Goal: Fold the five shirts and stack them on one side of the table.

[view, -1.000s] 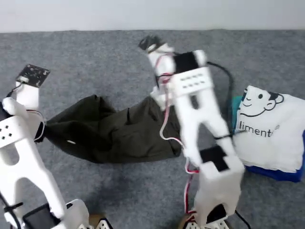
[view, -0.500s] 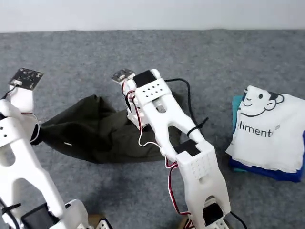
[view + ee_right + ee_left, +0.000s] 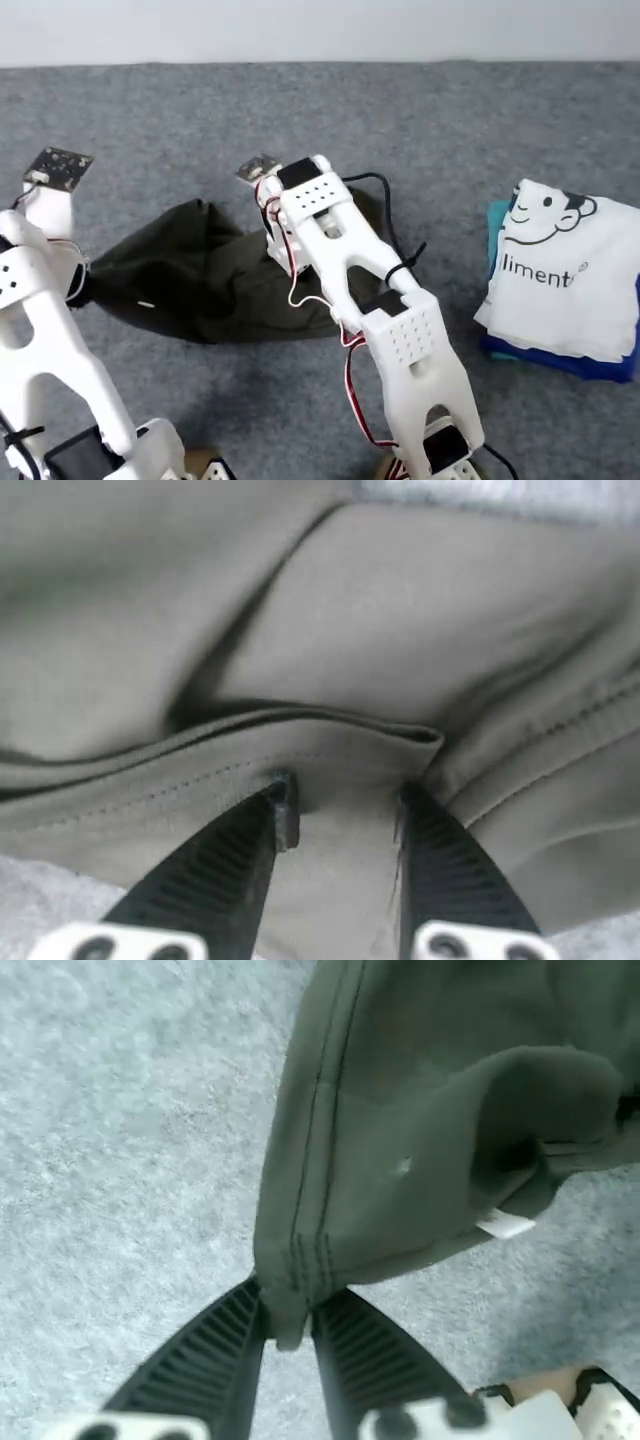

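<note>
Your left gripper (image 3: 288, 1320) is pinching the stitched hem corner of the dark olive shirt (image 3: 400, 1110). Its two ribbed black fingers (image 3: 215, 1345) are pressing together on the cloth, with the fold of fabric poking out between them. In the high view that corner is sitting at the shirt's left end, tucked under the wrist of your left arm (image 3: 40, 320).

The dark olive shirt (image 3: 200, 280) is lying crumpled and unfolded on the grey table (image 3: 180, 130), stretching from the left arm across to the middle. A small white tag (image 3: 505, 1225) is sticking out from under one rumpled edge.

Your right arm (image 3: 350, 280) is leaning in over the shirt's right half. Your right gripper (image 3: 345, 805) is standing spread, with a clear gap between its fingers. The tips are resting down on the olive cloth (image 3: 400, 630), just beside a doubled-over seam that is running across in front of them. You are not gripping any fabric there.

Well apart from the olive shirt, on the right side of the table, a stack of folded shirts is sitting. A white shirt (image 3: 570, 280) with a cartoon face is lying on top. A teal shirt (image 3: 495, 215) is peeking out at its left edge, and a blue shirt (image 3: 560, 358) is showing along the near edge beneath.
</note>
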Action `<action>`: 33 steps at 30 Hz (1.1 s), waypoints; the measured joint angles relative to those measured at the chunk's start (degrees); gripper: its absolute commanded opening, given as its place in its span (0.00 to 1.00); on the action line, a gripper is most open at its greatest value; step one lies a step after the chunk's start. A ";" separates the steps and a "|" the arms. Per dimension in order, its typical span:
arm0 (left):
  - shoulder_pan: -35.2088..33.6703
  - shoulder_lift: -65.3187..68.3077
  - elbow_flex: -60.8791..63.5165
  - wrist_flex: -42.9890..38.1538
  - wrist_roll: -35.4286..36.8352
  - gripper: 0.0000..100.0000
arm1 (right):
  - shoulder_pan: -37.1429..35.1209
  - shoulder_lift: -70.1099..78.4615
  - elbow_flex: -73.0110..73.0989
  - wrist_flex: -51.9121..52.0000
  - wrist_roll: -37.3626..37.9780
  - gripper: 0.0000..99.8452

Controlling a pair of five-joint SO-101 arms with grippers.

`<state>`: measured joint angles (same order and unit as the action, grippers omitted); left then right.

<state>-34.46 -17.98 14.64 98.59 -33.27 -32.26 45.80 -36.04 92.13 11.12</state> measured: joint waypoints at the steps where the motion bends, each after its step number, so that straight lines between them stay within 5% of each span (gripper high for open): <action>1: 0.00 0.00 0.70 0.00 0.00 0.00 | 0.00 0.00 -0.44 0.09 0.00 0.06; 3: -0.09 0.00 1.76 0.00 0.18 0.00 | 0.00 0.35 -2.73 0.70 0.00 0.00; 24: -0.09 0.00 2.55 -1.93 0.53 0.00 | 2.81 -9.23 -12.31 8.35 10.99 0.01; 33: 3.78 0.00 -3.87 -3.08 12.66 0.00 | 8.97 -29.89 -12.31 8.35 11.87 0.01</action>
<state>-30.68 -17.98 10.77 95.52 -20.62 -23.30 15.91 -48.35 100.48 22.99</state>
